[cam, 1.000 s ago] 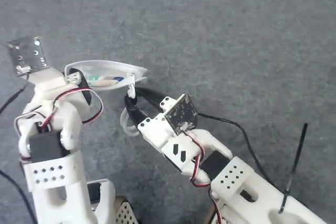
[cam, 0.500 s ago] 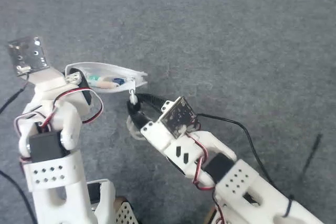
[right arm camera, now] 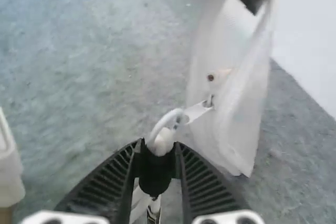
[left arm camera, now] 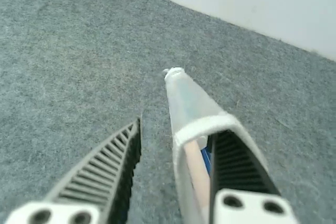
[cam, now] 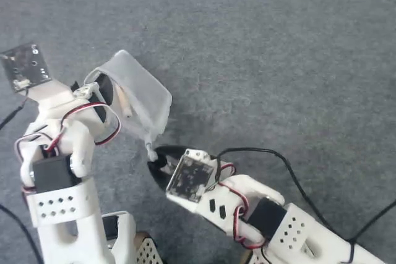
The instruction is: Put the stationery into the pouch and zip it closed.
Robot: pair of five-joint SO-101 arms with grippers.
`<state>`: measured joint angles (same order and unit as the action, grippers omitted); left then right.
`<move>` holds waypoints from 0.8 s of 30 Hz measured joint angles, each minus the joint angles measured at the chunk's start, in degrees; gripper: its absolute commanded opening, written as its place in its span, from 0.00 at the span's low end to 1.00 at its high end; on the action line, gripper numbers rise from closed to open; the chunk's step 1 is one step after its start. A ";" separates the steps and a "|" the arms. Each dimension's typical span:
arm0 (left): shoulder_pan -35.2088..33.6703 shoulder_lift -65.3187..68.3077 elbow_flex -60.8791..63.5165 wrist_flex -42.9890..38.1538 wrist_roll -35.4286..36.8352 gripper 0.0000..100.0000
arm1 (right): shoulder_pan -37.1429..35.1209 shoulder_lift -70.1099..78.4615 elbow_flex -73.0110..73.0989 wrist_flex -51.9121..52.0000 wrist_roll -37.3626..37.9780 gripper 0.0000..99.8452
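Note:
A translucent white pouch [cam: 141,94] hangs tilted off the grey table at the tip of my left arm. My left gripper [left arm camera: 181,129] stands open, one finger [left arm camera: 239,171] inside the pouch's mouth and the other finger [left arm camera: 113,174] outside it, well apart. A wooden pencil [left arm camera: 194,179] and something blue lie inside the pouch [left arm camera: 191,103]. My right gripper [right arm camera: 157,148] is shut on the white zipper pull [right arm camera: 169,123], which runs up to the pouch [right arm camera: 231,93]. In the high view this gripper [cam: 156,162] sits just below the pouch's lower corner.
The grey felt table [cam: 284,60] stretches wide to the right and back, ending at a pale wall. A black cable [cam: 297,180] loops beside the right arm. The left arm's white base [cam: 62,214] stands at the near left.
The pouch has swung from being held up between the two grippers to hanging tilted up on the left gripper. The right gripper has drawn back toward the near edge with the zipper pull.

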<state>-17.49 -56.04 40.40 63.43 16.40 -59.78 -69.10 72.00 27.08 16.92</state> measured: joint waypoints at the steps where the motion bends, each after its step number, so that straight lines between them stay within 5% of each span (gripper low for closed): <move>1: 0.00 0.00 0.00 0.26 0.00 0.20 | -0.62 0.00 0.00 0.44 0.53 0.01; 24: 22.86 0.00 0.00 8.53 -11.52 0.30 | -6.15 0.00 0.00 2.81 1.41 0.01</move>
<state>5.36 -56.04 40.40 71.96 4.88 -65.93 -69.10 72.00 29.89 18.33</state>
